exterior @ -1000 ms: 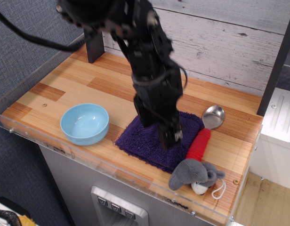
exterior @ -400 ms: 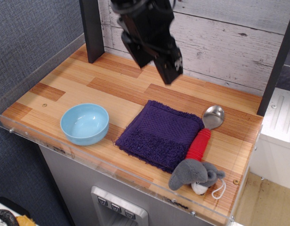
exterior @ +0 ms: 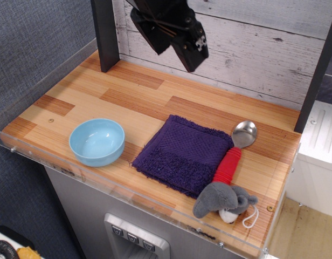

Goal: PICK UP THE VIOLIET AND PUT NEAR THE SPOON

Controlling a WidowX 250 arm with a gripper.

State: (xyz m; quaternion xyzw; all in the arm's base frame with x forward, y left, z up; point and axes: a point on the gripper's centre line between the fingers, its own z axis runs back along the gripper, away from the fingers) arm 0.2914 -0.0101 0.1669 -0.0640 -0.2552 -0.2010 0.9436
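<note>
- Now that the arm has lifted away from the table, the gripper [exterior: 192, 51] hangs high near the back wall, well above and behind the violiet [exterior: 182, 152]; a second ago it was pressed down onto the cloth, and a moment ago it was already rising.
- Its fingers are wide open; nothing hangs from them.
- The violiet lies flat on the wooden table [exterior: 133, 97], folded roughly square, its right edge touching the red handle of the spoon [exterior: 236, 148].
- It has not shifted between the earlier pictures and this one.
- The spoon points its metal bowl toward the wall, and its handle end meets the grey plush toy [exterior: 224, 200] at the front edge.
- The blue bowl [exterior: 97, 141] sits apart to the left, untouched.
- My judgement: the cloth already rests beside the spoon, so the placing looks done and the arm is retreating.
</note>
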